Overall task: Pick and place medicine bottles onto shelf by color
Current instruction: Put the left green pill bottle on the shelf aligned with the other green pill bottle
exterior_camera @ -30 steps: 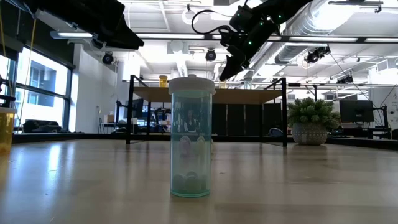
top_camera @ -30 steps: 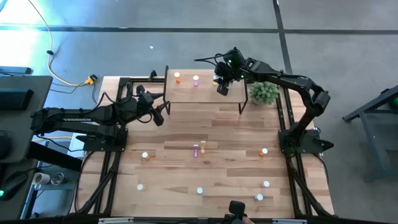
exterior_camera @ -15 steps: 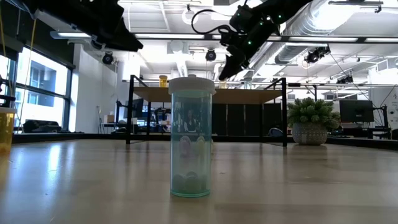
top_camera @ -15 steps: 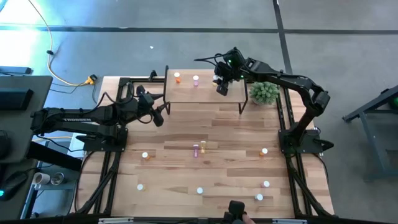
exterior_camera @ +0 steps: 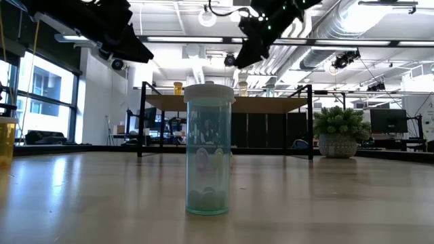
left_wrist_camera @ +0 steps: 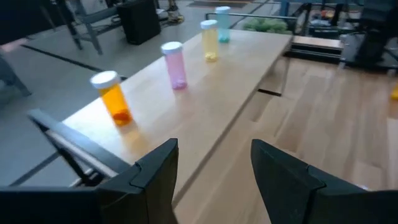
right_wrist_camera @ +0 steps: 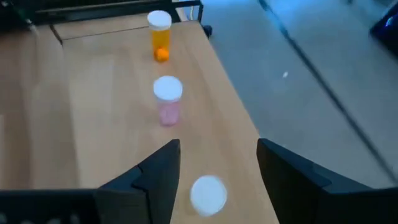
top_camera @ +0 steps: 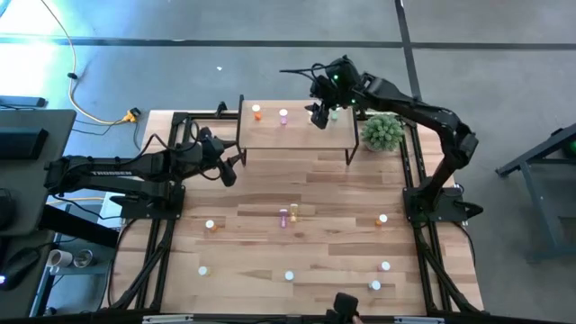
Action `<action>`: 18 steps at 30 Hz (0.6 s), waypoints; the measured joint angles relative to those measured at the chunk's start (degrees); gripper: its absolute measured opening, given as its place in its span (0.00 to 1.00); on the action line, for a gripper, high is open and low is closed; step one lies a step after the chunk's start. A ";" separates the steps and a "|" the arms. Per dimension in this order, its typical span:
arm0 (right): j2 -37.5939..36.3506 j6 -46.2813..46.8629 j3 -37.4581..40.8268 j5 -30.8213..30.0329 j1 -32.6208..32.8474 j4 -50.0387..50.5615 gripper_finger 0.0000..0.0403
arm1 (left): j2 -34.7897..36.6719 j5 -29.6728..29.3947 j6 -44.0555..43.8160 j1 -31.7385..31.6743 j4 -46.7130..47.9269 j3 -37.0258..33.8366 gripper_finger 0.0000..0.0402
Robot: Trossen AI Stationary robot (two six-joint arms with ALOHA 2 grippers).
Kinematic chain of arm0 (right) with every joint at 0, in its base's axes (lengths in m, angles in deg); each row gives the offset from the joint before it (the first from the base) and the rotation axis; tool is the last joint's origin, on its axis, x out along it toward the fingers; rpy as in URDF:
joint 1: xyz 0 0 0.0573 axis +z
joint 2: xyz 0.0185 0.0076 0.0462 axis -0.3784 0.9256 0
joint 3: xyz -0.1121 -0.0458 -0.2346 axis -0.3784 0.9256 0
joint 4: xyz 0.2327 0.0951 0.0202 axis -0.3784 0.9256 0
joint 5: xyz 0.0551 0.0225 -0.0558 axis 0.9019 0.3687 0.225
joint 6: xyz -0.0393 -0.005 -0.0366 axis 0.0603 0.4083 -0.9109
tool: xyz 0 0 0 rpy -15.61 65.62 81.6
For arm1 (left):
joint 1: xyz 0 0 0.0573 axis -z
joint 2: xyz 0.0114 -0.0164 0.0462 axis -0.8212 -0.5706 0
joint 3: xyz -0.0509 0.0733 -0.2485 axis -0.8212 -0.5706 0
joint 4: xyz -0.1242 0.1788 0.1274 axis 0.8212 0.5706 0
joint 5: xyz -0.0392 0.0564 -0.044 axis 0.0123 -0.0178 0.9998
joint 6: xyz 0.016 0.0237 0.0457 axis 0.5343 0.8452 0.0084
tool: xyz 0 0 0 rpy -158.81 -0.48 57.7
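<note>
Green bottle [left_wrist_camera: 222, 15] on shelf [left_wrist_camera: 236, 81], hidden overhead

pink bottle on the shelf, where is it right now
In the high view the pink bottle stands on the shelf, just right of the orange bottle.

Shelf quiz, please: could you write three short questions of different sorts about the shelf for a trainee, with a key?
1. True or false: an orange bottle stands on the shelf.
2. Next to the orange bottle stands: A) a pink bottle; B) a black bottle; C) a red bottle.
3. Fill in: above the shelf, the right end effector has its jaws ____.
Key: 1 true; 2 A; 3 open.
</note>
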 joint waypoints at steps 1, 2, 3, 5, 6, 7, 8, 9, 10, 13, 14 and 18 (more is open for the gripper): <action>0.00 1.39 -1.23 -0.11 0.36 2.21 0.51 | 0.00 0.45 0.48 0.01 0.13 0.00 0.48; 0.00 2.13 -2.35 -0.17 0.91 4.32 0.51 | 0.00 0.79 1.07 0.01 0.15 0.00 0.48; 0.00 2.41 -3.37 -0.16 1.60 6.35 0.51 | 0.00 0.88 1.70 0.03 0.13 0.00 0.48; -0.02 2.51 -4.72 0.38 3.21 8.62 0.51 | 0.00 0.85 2.51 0.01 0.13 0.00 0.48; -0.06 2.47 -4.91 0.61 4.07 9.14 0.51 | 0.01 0.82 2.74 0.01 0.14 0.00 0.48; -0.07 2.46 -4.95 0.91 4.88 9.99 0.51 | 0.01 0.81 2.82 0.01 0.13 0.00 0.48; -0.06 2.54 -4.95 1.26 5.67 11.15 0.51 | 0.00 0.81 2.87 0.01 0.13 0.00 0.48; -0.04 2.56 -4.95 1.47 6.51 12.68 0.51 | 0.00 0.83 2.85 0.01 0.13 0.00 0.48; -0.04 2.55 -4.95 1.45 7.27 14.29 0.51 | 0.00 0.83 2.84 0.01 0.12 0.00 0.48; -0.04 3.33 -3.63 1.47 9.90 17.23 0.51 | 0.00 0.84 1.66 0.01 0.12 0.00 0.48; -0.03 3.82 -2.81 1.45 10.80 17.90 0.51 | 0.00 0.82 1.21 0.01 0.11 0.00 0.48; -0.02 6.53 0.13 1.60 14.61 20.08 0.51 | 0.00 0.85 -0.34 0.01 0.11 0.00 0.48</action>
